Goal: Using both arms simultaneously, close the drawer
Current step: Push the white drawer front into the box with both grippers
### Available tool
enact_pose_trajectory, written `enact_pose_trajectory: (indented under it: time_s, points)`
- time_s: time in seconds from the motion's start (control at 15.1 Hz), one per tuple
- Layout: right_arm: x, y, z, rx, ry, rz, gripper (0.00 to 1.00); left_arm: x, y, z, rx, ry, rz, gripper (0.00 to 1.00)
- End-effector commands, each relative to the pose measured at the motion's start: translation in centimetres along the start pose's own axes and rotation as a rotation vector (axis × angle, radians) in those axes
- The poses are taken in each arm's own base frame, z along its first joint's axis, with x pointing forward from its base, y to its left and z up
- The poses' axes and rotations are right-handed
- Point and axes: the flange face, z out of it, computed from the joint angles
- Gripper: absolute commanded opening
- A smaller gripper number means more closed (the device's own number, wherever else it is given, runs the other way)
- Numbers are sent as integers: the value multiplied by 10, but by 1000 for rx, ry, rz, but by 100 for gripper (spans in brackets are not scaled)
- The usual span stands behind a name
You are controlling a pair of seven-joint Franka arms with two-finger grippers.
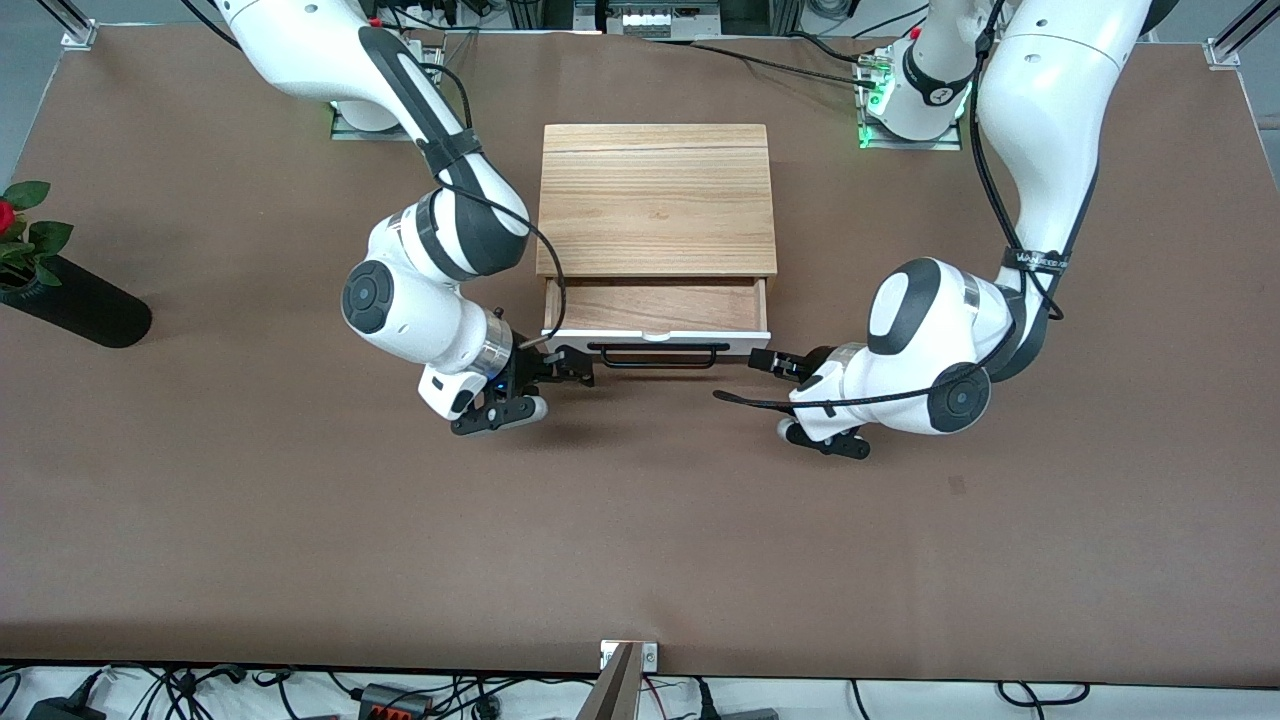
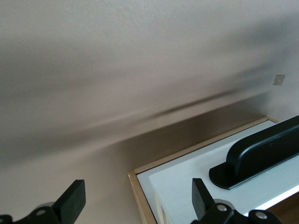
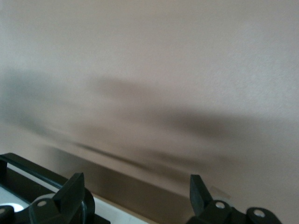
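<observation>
Shallow wooden drawer with white front panel and black bar handle sits part-open from the light-wood box cabinet, mid-desk toward the robot-base edge. Left claw spread wide at the panel's corner on the left arm's end; right claw spread wide at the other corner. Brown desk bare from the panel to the camera-side edge.

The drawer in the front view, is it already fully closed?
No, the drawer is pulled out of the cabinet, and its wooden bottom shows.
</observation>
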Motion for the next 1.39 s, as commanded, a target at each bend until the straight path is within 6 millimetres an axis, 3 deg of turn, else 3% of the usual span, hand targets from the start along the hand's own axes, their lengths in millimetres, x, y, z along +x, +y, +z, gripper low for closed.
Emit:
enact_pose_trajectory:
  time_s: [0.0,0.4,0.73,0.99,1.32]
  points:
    - [-13,1,1,9,-14,1,100,0,4,1,-15,-22,8,100]
    - [-38,-3,-6,0,-47,3,100,-6,16,14,-6,-74,26,100]
    - [-54,-4,2,-12,-76,2,100,-12,17,20,-18,-125,24,100]
    - [-60,-5,6,-16,-89,5,100,-16,32,41,-6,-171,44,100]
    - [-81,-6,13,-29,-124,1,100,-17,30,52,-4,-211,41,100]
